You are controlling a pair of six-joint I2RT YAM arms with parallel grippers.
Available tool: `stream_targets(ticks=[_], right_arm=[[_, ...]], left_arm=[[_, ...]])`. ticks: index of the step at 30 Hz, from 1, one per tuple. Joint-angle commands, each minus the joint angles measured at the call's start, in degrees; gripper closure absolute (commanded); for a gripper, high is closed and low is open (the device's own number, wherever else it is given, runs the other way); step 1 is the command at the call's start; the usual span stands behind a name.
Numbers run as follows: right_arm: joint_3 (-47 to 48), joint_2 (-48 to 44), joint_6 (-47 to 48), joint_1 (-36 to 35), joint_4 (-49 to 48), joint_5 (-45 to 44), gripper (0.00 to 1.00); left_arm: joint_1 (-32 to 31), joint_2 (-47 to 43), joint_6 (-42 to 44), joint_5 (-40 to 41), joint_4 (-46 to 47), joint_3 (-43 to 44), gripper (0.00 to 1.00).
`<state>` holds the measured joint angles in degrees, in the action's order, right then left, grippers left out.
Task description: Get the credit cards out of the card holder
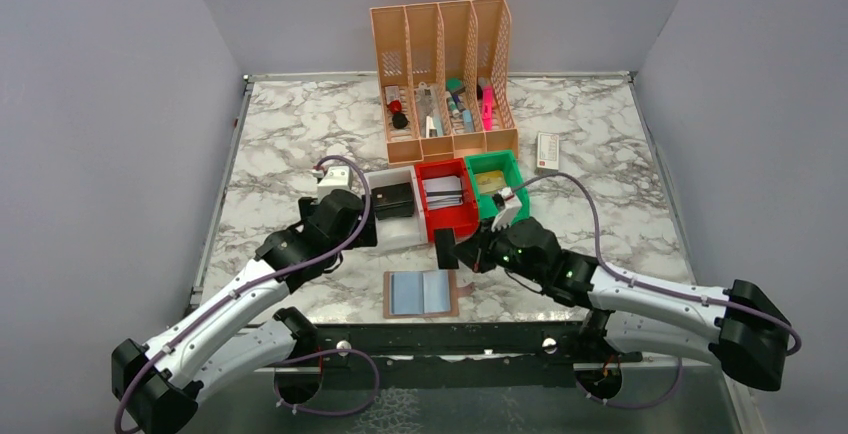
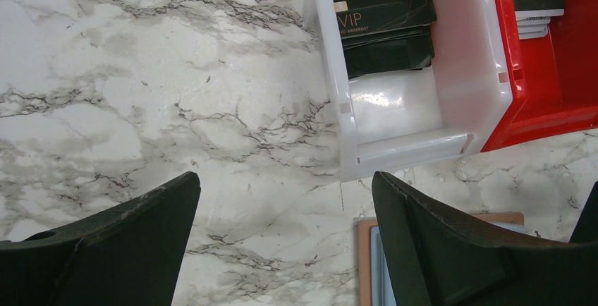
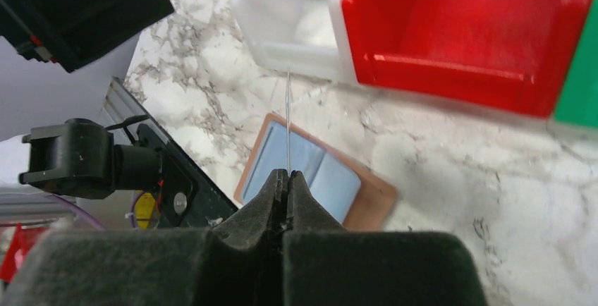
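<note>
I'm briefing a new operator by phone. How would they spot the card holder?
On the marble table, look at the middle of the near edge. The card holder lies open and flat there, in front of the red bin. It alone is tan-brown with two bluish panels, without walls.

- The right gripper (image 3: 288,175) has both fingers pressed together on the lower edge of a credit card (image 3: 288,119), which stands upright and shows edge-on as a thin line.
- Below it the card holder (image 3: 370,204) lies open on the marble table (image 3: 493,179), with a tan-brown border around two bluish faces.
- Beyond stand a white bin (image 3: 282,31), a red bin (image 3: 458,45) and a strip of green bin (image 3: 582,80).
- A black arm part (image 3: 77,3) fills the top-left corner.
</note>
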<state>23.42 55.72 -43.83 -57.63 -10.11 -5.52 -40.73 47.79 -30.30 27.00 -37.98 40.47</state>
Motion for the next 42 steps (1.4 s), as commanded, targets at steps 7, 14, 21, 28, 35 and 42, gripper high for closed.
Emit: stream_targets(ticks=[7, 14, 21, 28, 35, 42], right_arm=[[14.7, 7.0, 19.6, 0.1, 3.2, -3.6, 0.99], [22.6, 12.1, 28.1, 0.2, 3.7, -7.9, 0.99], [31.1, 19.0, 36.1, 0.1, 4.6, -7.5, 0.99], [37.9, 26.7, 44.6, 0.1, 3.5, -7.2, 0.99], [46.9, 38.8, 52.3, 0.2, 8.8, -8.7, 0.99], [53.9, 49.3, 56.1, -0.1, 12.0, -14.1, 0.99]], left_arm=[[0.3, -4.2, 0.1, 2.0, 0.4, -0.6, 0.02], [0.3, -6.2, -0.2, 1.8, 0.4, -1.0, 0.01], [0.3, -6.8, 0.0, 1.8, 0.4, -1.1, 0.01], [0.4, -7.7, -0.2, 1.7, 0.4, -1.2, 0.01], [0.4, -9.0, -0.2, 1.9, 0.4, -1.5, 0.01], [0.6, -9.4, -0.3, 2.6, 0.2, -1.4, 0.01]])
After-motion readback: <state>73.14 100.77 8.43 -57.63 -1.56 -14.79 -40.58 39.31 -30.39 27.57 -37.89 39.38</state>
